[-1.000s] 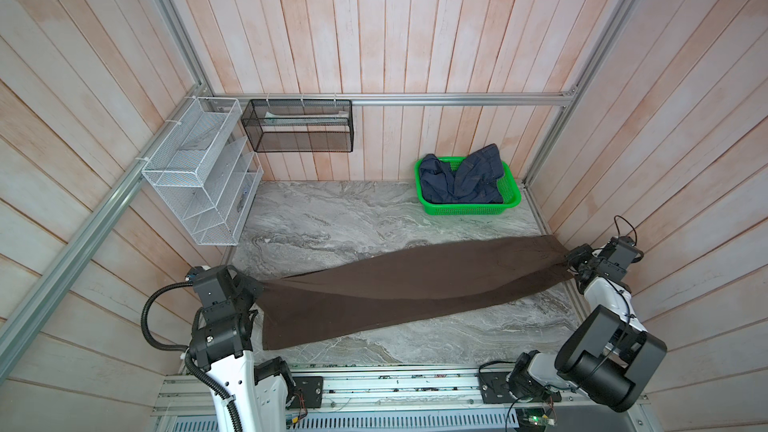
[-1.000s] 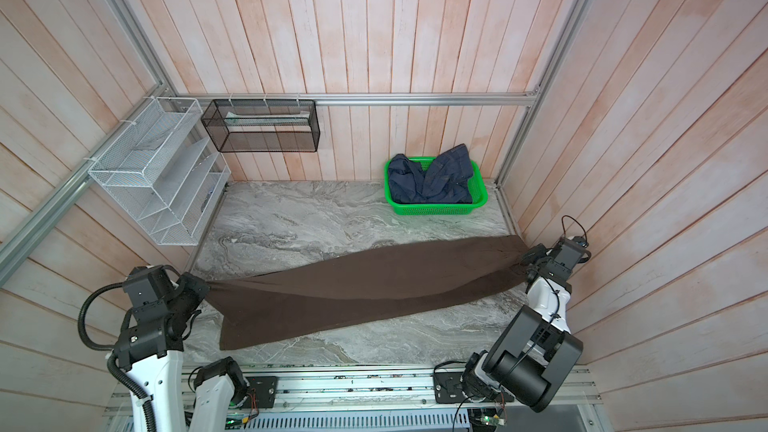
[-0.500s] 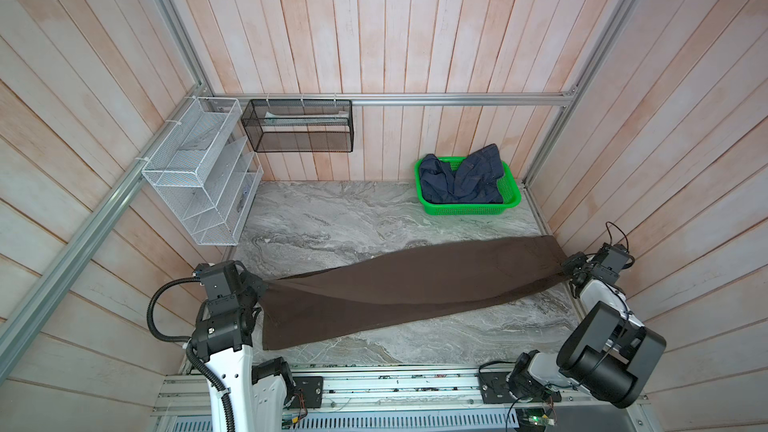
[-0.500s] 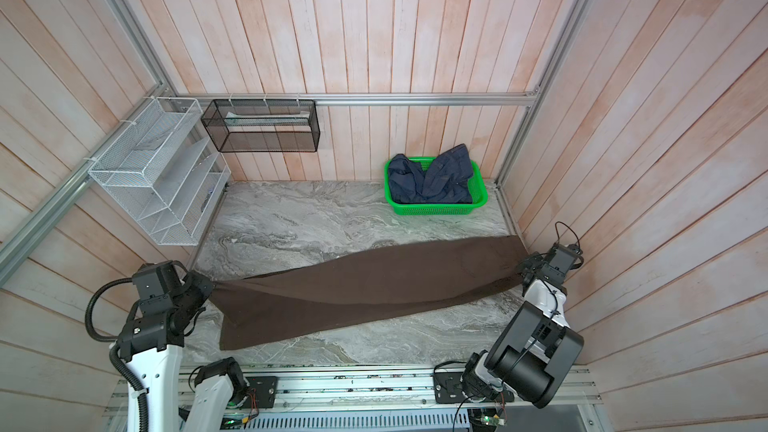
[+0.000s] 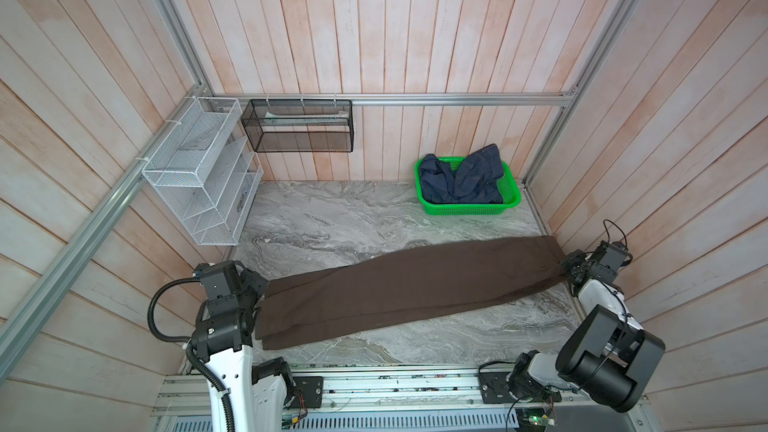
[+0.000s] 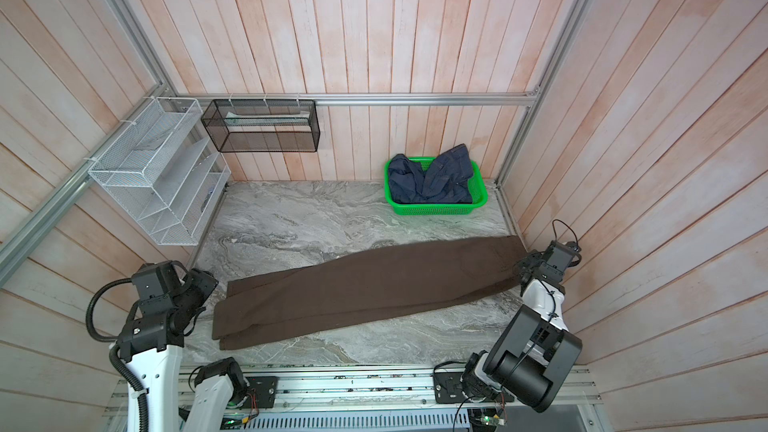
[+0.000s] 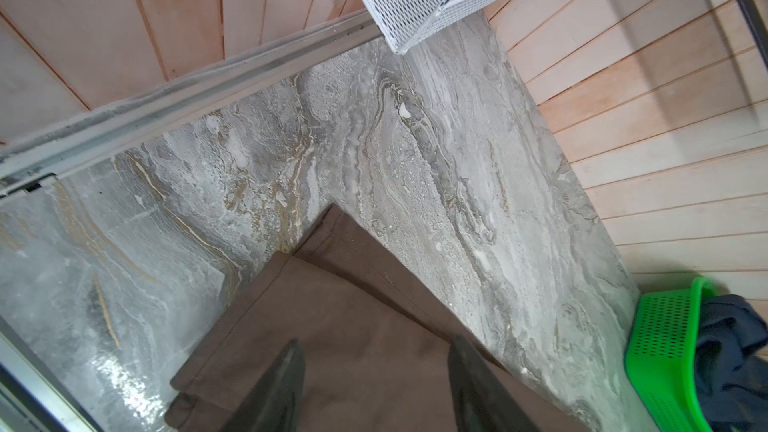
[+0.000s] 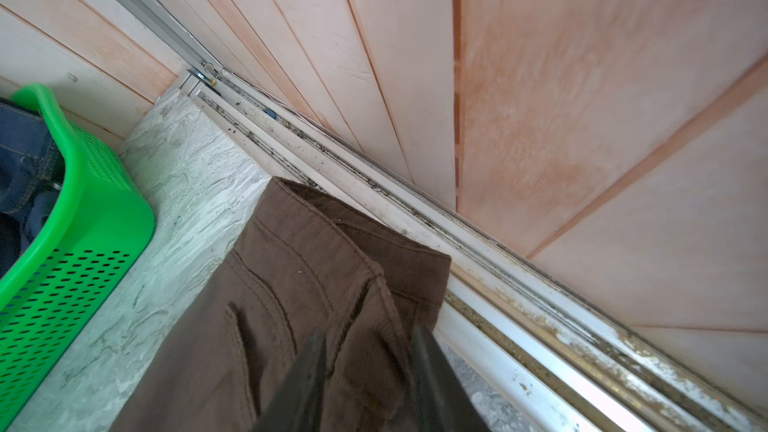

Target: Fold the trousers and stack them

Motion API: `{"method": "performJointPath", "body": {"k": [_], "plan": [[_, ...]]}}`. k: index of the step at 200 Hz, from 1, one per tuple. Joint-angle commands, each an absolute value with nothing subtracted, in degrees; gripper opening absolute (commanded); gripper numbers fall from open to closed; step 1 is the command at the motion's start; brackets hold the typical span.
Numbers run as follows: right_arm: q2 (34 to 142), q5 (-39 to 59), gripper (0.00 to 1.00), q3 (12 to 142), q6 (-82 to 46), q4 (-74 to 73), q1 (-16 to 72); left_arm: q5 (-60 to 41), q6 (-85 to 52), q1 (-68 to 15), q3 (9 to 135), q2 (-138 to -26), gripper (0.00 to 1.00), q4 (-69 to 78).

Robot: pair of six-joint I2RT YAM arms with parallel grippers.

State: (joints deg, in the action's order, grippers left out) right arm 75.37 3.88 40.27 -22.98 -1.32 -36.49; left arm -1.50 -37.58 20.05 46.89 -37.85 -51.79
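Observation:
The dark brown trousers (image 5: 407, 288) (image 6: 365, 288) lie flat across the marble table (image 5: 332, 218), folded lengthwise, with the leg hems at the left and the waistband at the right. My left gripper (image 5: 262, 288) (image 6: 208, 284) hovers over the hem end. In the left wrist view the left gripper (image 7: 376, 340) stands open above the trousers (image 7: 332, 305), holding nothing. My right gripper (image 5: 567, 268) (image 6: 521, 270) is at the waistband by the right wall. In the right wrist view the right gripper (image 8: 369, 330) has its fingers apart astride a ridge of the trousers (image 8: 291, 251).
A green basket (image 5: 469, 209) (image 6: 436, 209) with a navy denim garment (image 5: 461, 180) stands at the back right. A white wire rack (image 5: 199, 172) and a black mesh basket (image 5: 297, 126) hang on the left and back walls. Wooden walls close in both sides.
Both grippers were shut on the stretched trousers' ends and now stand open. The trousers have settled flat onto the table.

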Motion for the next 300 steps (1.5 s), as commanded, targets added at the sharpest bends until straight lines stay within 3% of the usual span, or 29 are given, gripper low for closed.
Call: {"method": "performJointPath", "body": {"k": [1,44,100,129,190,235,300], "plan": [[73.68,2.65,0.40,40.95,-25.49,0.20,-36.18,-4.20,-36.62,19.93,50.19,-39.01,0.59,-51.72],[72.73,5.58,0.42,41.11,-34.30,3.31,-36.57,-10.37,-36.05,15.86,52.67,-43.14,0.61,-50.04],[73.26,12.97,0.42,40.04,-46.77,8.71,-41.12,-4.78,-41.83,-7.28,50.35,-54.67,0.59,-42.15],[74.50,15.77,0.42,38.76,-49.02,8.47,-43.95,-5.10,-43.76,-13.74,48.59,-61.67,0.59,-35.95],[84.40,23.09,0.42,44.47,-47.43,10.38,-45.06,-7.97,-42.42,-16.93,48.52,-72.59,0.60,-29.56],[84.62,24.79,0.38,45.49,-48.94,9.30,-44.73,-9.71,-41.75,-17.67,46.88,-80.31,0.54,-24.70],[81.97,25.93,0.39,49.08,-48.74,13.21,-43.40,-10.40,-40.89,-17.68,46.05,-89.27,0.56,-20.92]]}}
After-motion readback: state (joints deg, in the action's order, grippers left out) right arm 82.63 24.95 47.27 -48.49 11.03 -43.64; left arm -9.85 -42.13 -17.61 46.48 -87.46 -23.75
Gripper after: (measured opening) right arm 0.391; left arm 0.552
